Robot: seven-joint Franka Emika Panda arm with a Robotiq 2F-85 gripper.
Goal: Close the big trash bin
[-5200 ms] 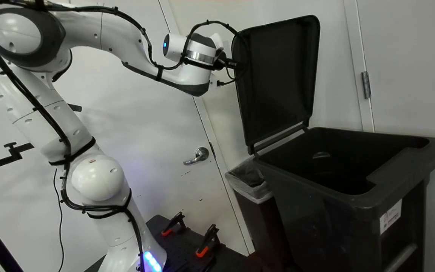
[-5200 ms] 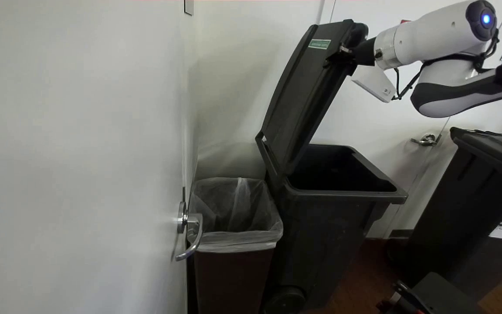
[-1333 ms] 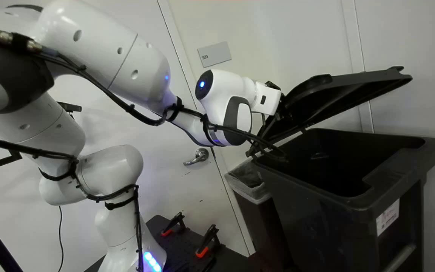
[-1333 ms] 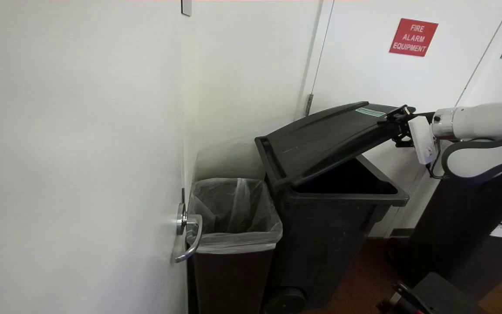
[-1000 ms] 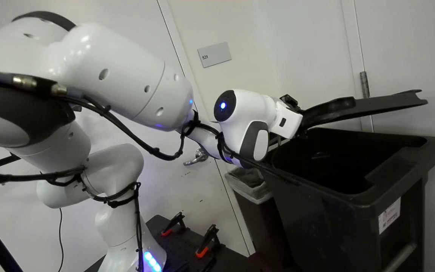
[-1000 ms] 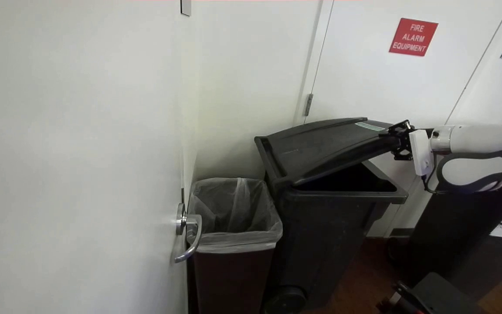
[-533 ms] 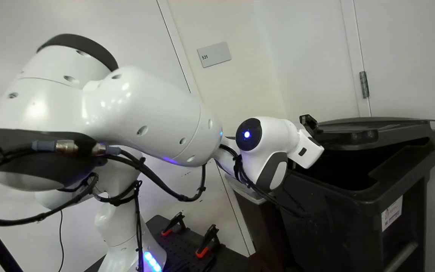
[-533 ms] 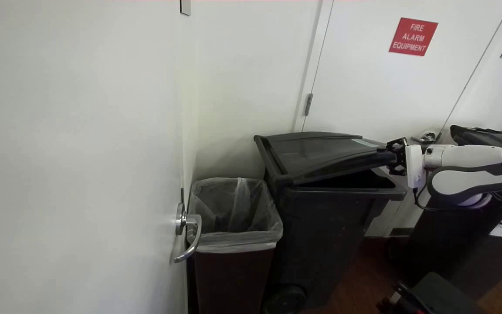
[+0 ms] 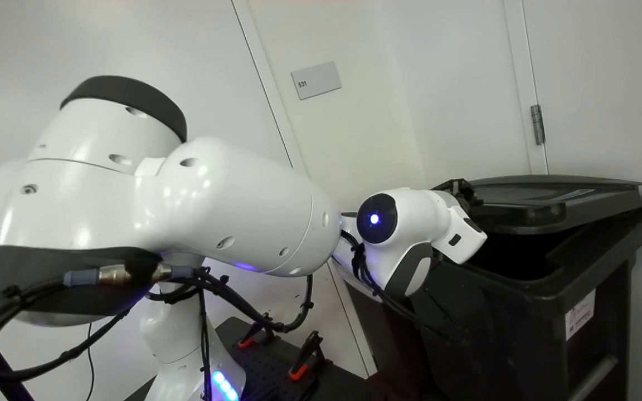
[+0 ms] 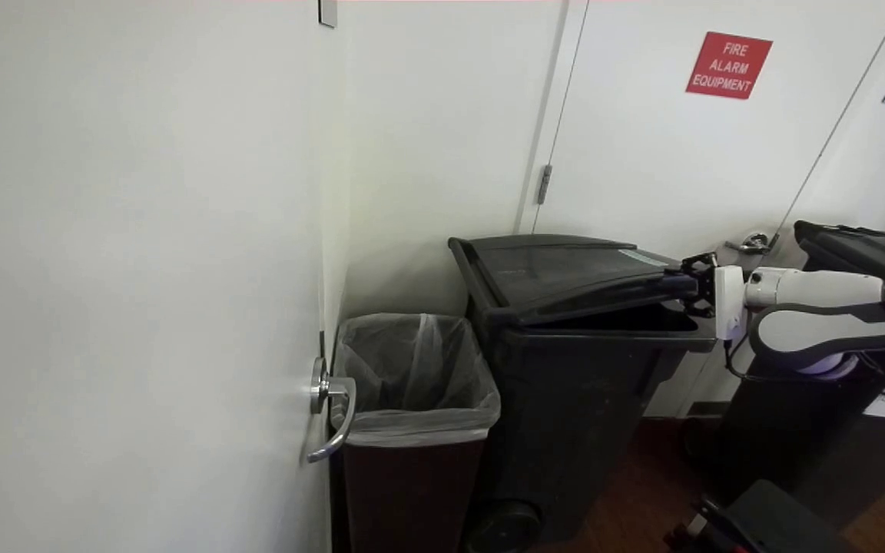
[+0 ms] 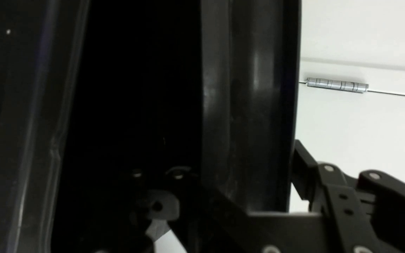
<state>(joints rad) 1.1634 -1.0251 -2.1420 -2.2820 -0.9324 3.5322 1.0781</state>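
Smooth, faintly glossy plastic trash bin [image 10: 577,422]

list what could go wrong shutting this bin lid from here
Pressing down might pinch the gripper, which is at the edge of the lid, near the rim. The lid is ajar, so a slip could drop it. Pushing hard might shove the big trash bin into the lined bin alongside.

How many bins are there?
3 in an exterior view: the big trash bin, its lid ajar; a smaller lined bin beside it; another dark bin, partly behind the arm. More may be out of view.
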